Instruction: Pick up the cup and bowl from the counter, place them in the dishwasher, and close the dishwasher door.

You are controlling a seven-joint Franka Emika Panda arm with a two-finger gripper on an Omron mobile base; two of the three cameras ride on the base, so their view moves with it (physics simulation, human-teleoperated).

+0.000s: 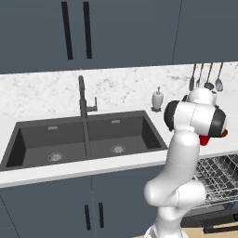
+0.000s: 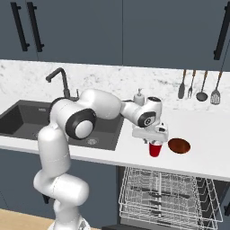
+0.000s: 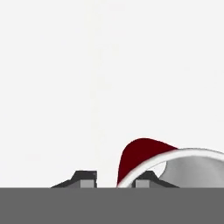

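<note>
My gripper [image 2: 154, 143] is down over the cup [image 2: 155, 149] with its fingers closing on the rim — I'd call it pinching, though nothing's lifted yet. The cup stands near the counter [image 2: 211, 148] front edge, the bowl [image 2: 179, 145] just beside it, looking empty. Below, the dishwasher [image 2: 215, 197] is open and its rack [image 2: 166, 193] is bare — so both items and the door remain.

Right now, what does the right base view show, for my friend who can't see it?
A white robot arm reaches over the counter, its gripper down on the rim of a small red cup. A reddish-brown bowl sits just right of the cup, and the dishwasher rack is pulled out below.
</note>
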